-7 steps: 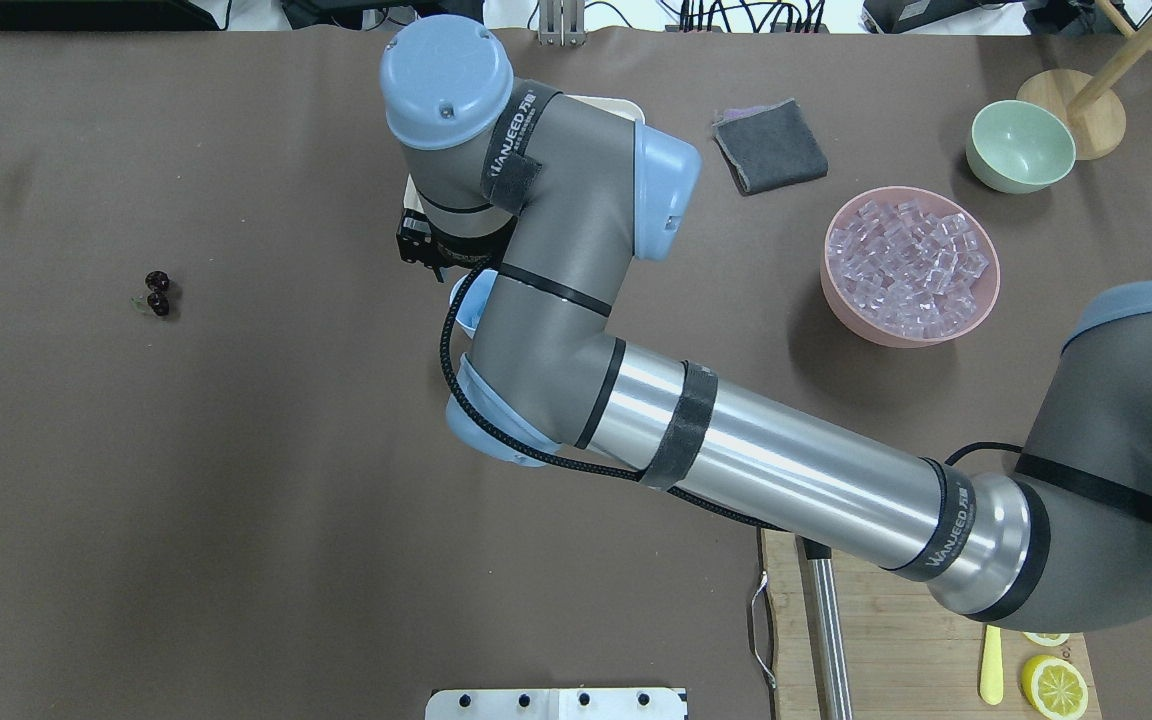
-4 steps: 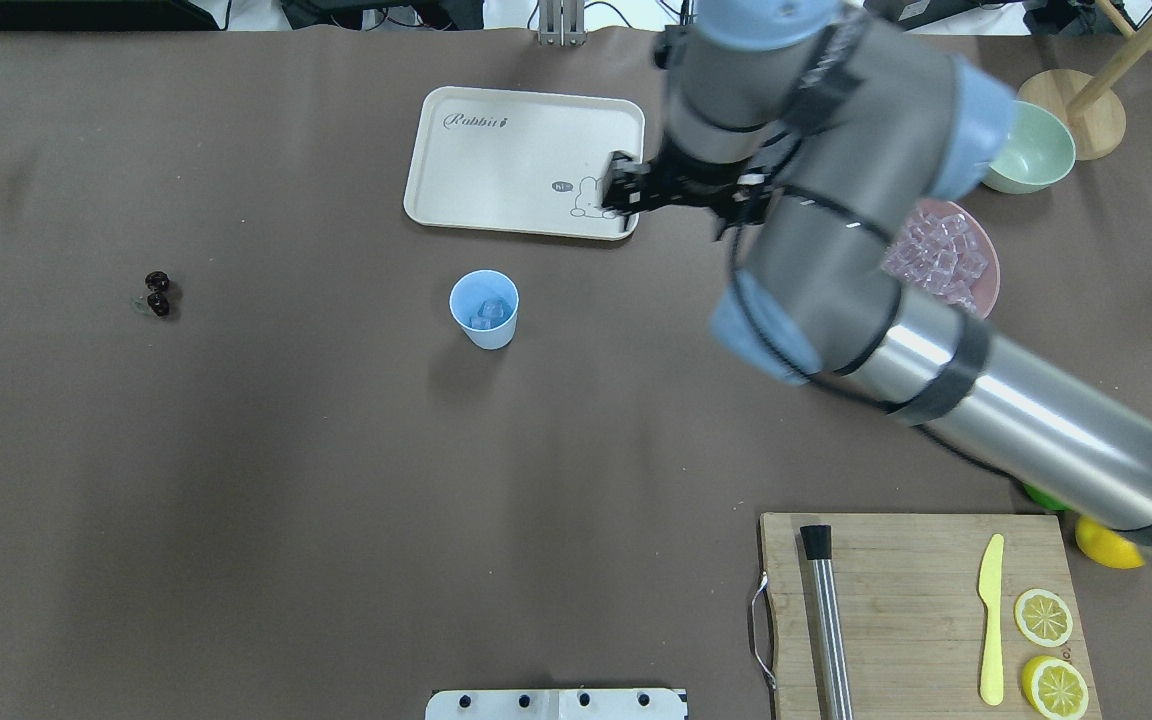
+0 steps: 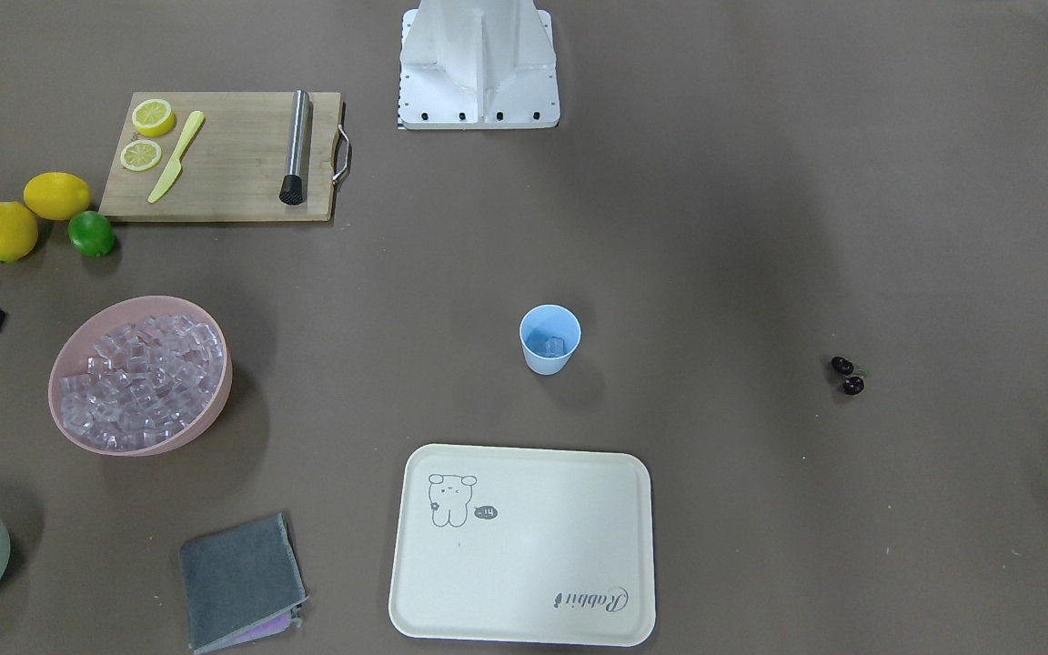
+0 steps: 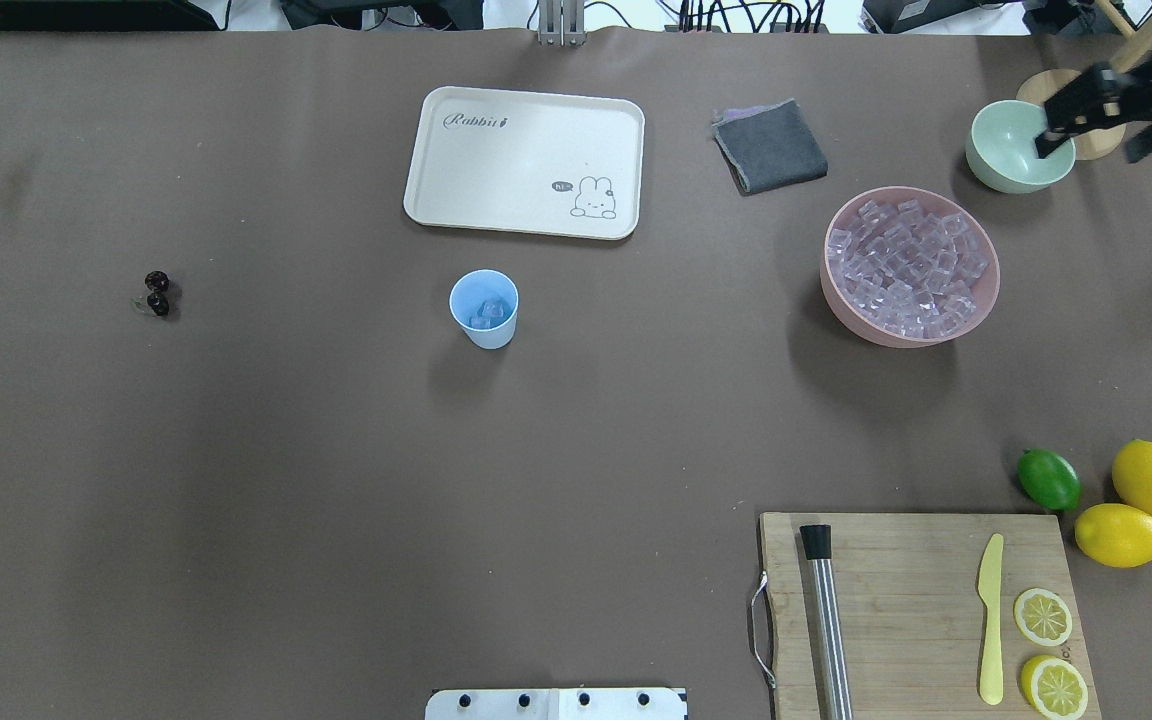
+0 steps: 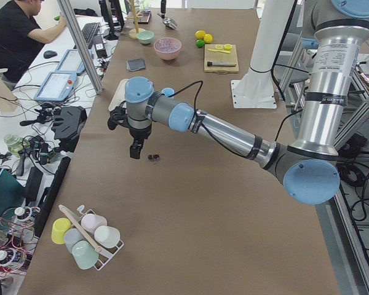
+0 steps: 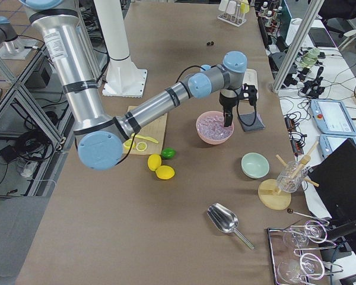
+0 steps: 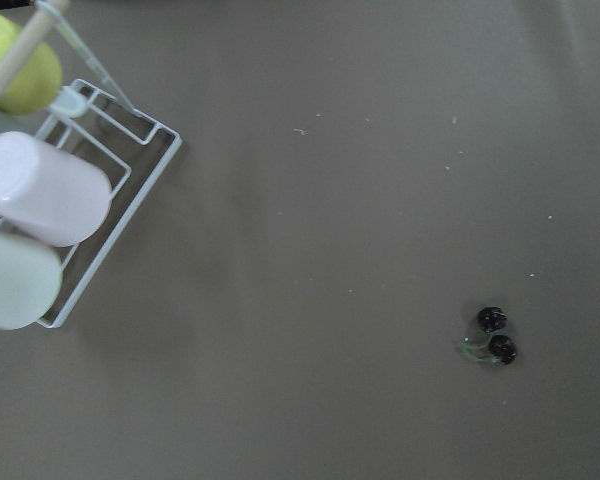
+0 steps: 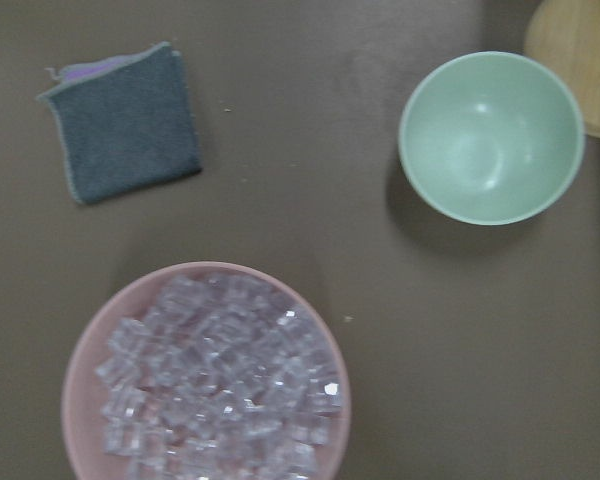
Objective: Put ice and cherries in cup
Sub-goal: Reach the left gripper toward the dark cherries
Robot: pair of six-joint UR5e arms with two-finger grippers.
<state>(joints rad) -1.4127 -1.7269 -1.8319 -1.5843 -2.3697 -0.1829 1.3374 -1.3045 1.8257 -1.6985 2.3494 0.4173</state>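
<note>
Fingers of the right gripper (image 4: 1088,142) stand spread apart in the overhead view, and we see nothing held between them. In the right side view this gripper points straight down, hanging above the pink bowl (image 6: 202,133) and its heap of ice (image 6: 213,126). The wrist bends downward off a long forearm that reaches out over the table from an elbow on the robot's side. The right wrist camera looks down on the same bowl, with a pale green bowl (image 8: 492,140) and a folded gray cloth (image 8: 125,120) beyond it.

Of the left gripper (image 5: 135,152) we catch only a dark sliver at the edge of the front view but the left side view shows it clearly, with its fingers spread open. It points straight down and hangs over the table (image 4: 336,450), just beside the cherries (image 5: 153,158) and above them. Its wrist also turns down from a forearm stretched nearly level across the table, and the upper arm rises upright from the elbow. The left wrist camera shows the cherries low and to the right, with a rack of cups (image 7: 110,200) at the left edge.

We find the cherries lying on the bare table, well apart from the light-blue cup (image 4: 484,310). The cup stands upright near the table's middle, close to the cream tray (image 4: 496,190), with some ice in its bottom.
</note>
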